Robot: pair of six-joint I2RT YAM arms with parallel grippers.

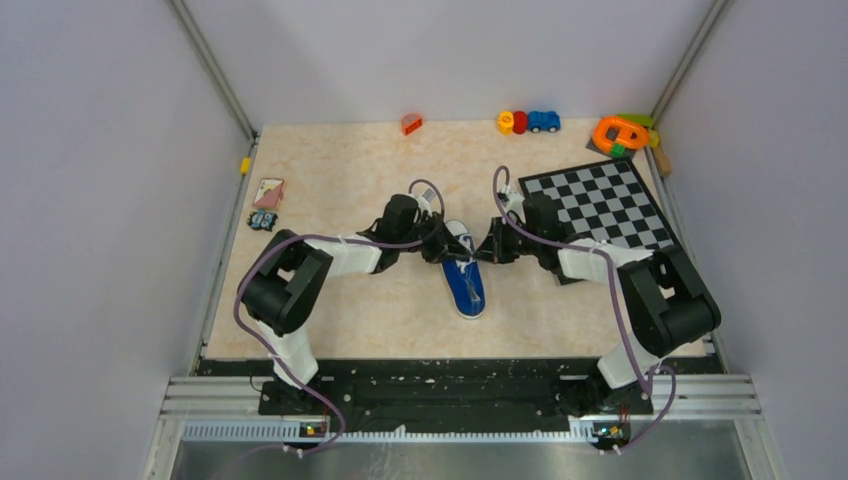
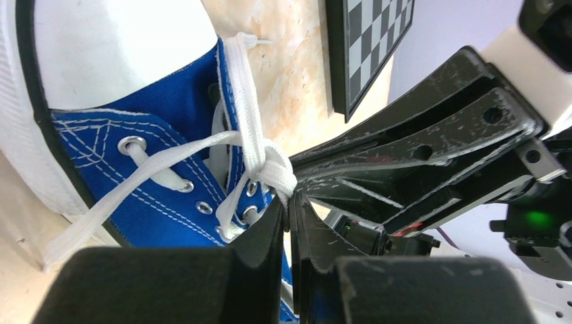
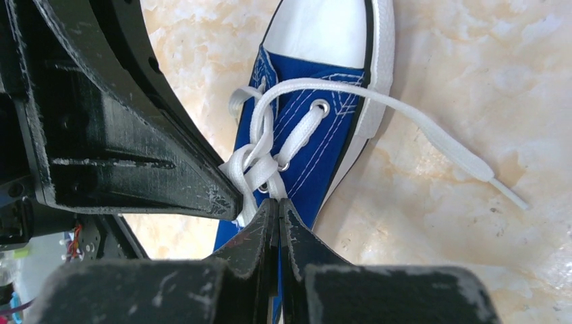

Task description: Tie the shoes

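The shoe (image 1: 465, 280), a small blue canvas sneaker with a white toe cap, lies mid-table with its toe towards the far edge. Both grippers meet over its laces. In the left wrist view my left gripper (image 2: 291, 204) is shut on the bunched white lace (image 2: 275, 170) above the eyelets, and the right gripper's black fingers (image 2: 418, 145) come in from the right. In the right wrist view my right gripper (image 3: 278, 201) is shut, with the lace knot (image 3: 258, 169) running into its tips. One loose lace end (image 3: 465, 158) trails over the table.
A checkered board (image 1: 600, 205) lies at the right behind the right arm. Small toys stand along the far edge: a blue toy car (image 1: 544, 121), an orange ring toy (image 1: 620, 132) and a red piece (image 1: 411, 124). Cards (image 1: 267, 192) lie at the left.
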